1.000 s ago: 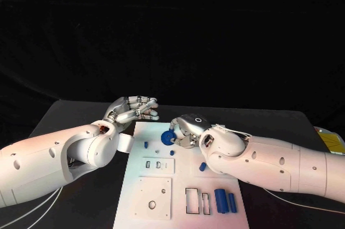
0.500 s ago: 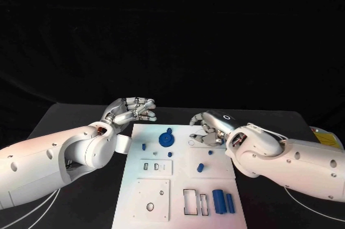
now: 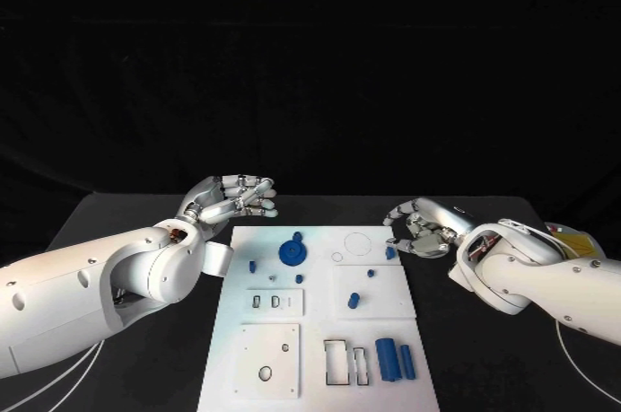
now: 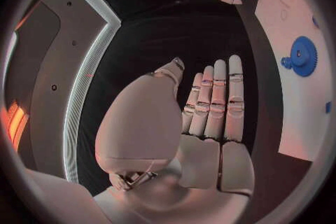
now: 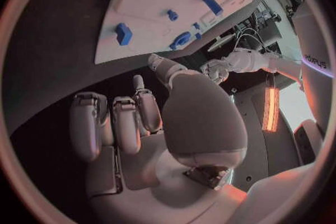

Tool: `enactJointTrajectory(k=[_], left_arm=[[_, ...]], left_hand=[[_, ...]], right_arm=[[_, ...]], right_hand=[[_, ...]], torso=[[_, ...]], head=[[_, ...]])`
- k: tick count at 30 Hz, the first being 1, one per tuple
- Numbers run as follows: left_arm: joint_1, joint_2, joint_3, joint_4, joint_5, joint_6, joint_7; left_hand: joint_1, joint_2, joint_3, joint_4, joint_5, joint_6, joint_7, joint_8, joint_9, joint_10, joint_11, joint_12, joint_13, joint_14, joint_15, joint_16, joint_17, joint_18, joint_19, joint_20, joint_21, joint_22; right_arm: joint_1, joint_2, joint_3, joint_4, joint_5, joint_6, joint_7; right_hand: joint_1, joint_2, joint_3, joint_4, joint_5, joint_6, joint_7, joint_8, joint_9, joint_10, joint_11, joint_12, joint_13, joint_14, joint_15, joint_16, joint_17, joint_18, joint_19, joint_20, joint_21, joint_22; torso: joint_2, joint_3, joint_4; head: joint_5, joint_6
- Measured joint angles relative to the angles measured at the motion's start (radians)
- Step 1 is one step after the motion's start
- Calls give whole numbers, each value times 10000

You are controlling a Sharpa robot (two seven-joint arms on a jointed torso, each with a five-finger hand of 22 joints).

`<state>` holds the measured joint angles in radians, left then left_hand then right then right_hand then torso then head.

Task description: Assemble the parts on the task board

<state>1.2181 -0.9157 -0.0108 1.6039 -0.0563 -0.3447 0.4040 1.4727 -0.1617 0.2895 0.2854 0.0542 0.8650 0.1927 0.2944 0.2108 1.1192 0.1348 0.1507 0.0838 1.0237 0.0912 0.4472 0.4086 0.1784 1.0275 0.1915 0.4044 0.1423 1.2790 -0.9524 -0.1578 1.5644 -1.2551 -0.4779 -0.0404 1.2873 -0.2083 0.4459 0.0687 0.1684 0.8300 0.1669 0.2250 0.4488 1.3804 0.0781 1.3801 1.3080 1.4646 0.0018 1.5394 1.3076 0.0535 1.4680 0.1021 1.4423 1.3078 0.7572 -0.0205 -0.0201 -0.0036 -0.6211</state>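
I see the task board flat on the tabletop, between my hands. Blue gear lies at its far end, untouched. Left hand is off the far left corner, fingers nearly straight, empty. Right hand is beside the far right edge, fingers curled, empty.

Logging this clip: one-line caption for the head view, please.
Both hands, left hand and right hand, hover empty beside the task board, blue gear lying on its far end.

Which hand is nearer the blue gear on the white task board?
Left. The left hand hovers just past the blue gear; the right hand is off the board's right side.
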Motion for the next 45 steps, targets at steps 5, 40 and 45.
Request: enactJointTrajectory(k=[5, 40, 45], left_arm=[[-2, 3, 0, -24, 5, 74, 18], [-8, -73, -6, -38, 19, 151, 48], [-8, -75, -6, -29, 19, 151, 47]], left_hand=[[0, 0, 0, 0, 0, 43, 16, 21, 1, 108, -24, 0, 0, 0, 0, 0, 19, 0, 0, 0, 0, 0], [0, 0, 2, 0, 0, 2, 57, 19, 8, 67, 14, -85, -44, -35, -35, 0, 71, -1, 0, 0, -5, -8], [0, 0, 2, 0, 0, 2, 56, 19, 7, 67, 14, -85, -44, -35, -35, 0, 71, -1, 0, 0, -6, -8]], right_arm=[[-155, -98, -13, -372, 172, 254, 300], [-625, 431, -14, -1194, 273, 830, 775], [-634, 510, -12, -1229, 282, 826, 773]], right_hand=[[0, 0, -3, -29, 0, -35, 35, -50, -7, 0, 0, 0, -1, 0, 0, 40, 5, 0, 0, 0, 0, -1], [38, -38, 13, -67, 119, -67, 65, -128, -9, 95, 96, 106, -5, 0, 0, 39, 2, 0, -38, 37, 0, -4], [-37, 37, 12, -67, 119, -57, 62, -128, 7, 144, 71, 155, -5, 0, 0, 39, 1, 0, -38, 37, 0, -5]], torso=[[-5, 26, -8], [2, 1, -1], [2, 2, -10]], head=[[11, -13], [84, -118], [100, -138]])
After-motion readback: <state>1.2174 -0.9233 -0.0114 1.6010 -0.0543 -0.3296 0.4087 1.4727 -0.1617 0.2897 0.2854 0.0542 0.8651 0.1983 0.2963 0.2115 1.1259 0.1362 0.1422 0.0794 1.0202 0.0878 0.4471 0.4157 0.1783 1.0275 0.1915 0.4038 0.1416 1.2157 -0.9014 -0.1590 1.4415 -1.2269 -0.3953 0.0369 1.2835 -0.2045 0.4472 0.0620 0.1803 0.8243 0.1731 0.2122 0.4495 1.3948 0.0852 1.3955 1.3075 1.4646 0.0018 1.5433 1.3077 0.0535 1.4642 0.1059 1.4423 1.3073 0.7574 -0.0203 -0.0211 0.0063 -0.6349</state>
